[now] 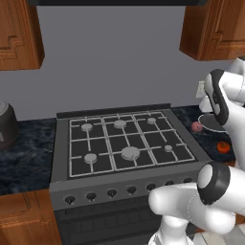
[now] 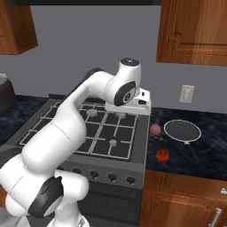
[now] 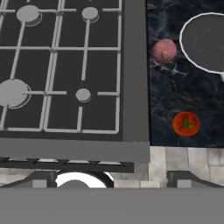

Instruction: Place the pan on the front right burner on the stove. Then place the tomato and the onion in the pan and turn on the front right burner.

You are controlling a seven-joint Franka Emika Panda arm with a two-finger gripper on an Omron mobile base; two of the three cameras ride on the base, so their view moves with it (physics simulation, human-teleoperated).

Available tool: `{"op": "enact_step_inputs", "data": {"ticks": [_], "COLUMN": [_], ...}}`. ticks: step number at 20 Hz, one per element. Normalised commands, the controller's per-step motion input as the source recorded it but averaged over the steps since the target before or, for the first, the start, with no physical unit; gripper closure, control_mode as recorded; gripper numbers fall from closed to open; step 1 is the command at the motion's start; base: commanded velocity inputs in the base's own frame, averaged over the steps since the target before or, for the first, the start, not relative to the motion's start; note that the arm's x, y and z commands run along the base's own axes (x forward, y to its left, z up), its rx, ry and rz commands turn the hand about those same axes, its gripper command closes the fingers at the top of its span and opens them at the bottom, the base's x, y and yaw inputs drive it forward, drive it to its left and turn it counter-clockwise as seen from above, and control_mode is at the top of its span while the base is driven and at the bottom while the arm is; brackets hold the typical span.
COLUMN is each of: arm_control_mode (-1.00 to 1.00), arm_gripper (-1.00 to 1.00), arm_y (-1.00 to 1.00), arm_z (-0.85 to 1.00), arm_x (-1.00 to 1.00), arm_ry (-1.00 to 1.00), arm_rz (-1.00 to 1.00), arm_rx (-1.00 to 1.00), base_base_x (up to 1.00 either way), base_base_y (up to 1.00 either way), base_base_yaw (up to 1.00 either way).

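The pan [image 2: 182, 131] lies on the dark counter to the right of the stove [image 2: 141, 133], its slim handle pointing toward the front. The pinkish onion [image 2: 155, 129] rests just left of the pan, and the red tomato [image 2: 162, 155] sits nearer the counter's front edge. In the hand view the pan [image 3: 205, 41], onion [image 3: 164, 50] and tomato [image 3: 186, 124] lie right of the stove [image 3: 133, 87]. The small front right burner [image 3: 83, 94] is bare under its grate. My gripper [image 3: 113, 179] hangs open and empty above the stove's front right corner, short of all three things.
A row of black knobs [image 2: 111, 176] lines the stove front. A dark round pot [image 1: 5, 127] stands on the left counter. Wooden cabinets [image 2: 195, 31] hang above the right counter, and a wall outlet [image 2: 187, 93] sits behind the pan.
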Motion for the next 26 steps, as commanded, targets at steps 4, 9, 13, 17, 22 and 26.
{"op": "enact_step_inputs", "data": {"ticks": [4, 9, 13, 17, 22, 26], "arm_control_mode": [-1.0, -1.0, -1.0, -1.0, -1.0, -1.0], "arm_gripper": [-1.0, -1.0, -1.0, -1.0, -1.0, -1.0], "arm_y": [-0.46, -0.43, -0.38, -0.41, -0.36, -0.33], "arm_z": [-0.1, -0.1, -0.09, -0.1, -0.15, -0.15], "arm_x": [0.0, 0.0, 0.0, 0.0, 0.0, 0.0], "arm_ry": [0.03, 0.03, 0.02, 0.0, 0.0, 0.0], "arm_rz": [0.0, 0.0, 0.0, 0.0, 0.0, 0.0], "arm_rx": [0.0, 0.0, 0.0, 0.0, 0.0, 0.0], "base_base_x": [0.0, 0.0, 0.0, 0.0, 0.0, 0.0], "base_base_y": [0.0, 0.0, 0.0, 0.0, 0.0, 0.0], "base_base_yaw": [0.0, 0.0, 0.0, 0.0, 0.0, 0.0]}}
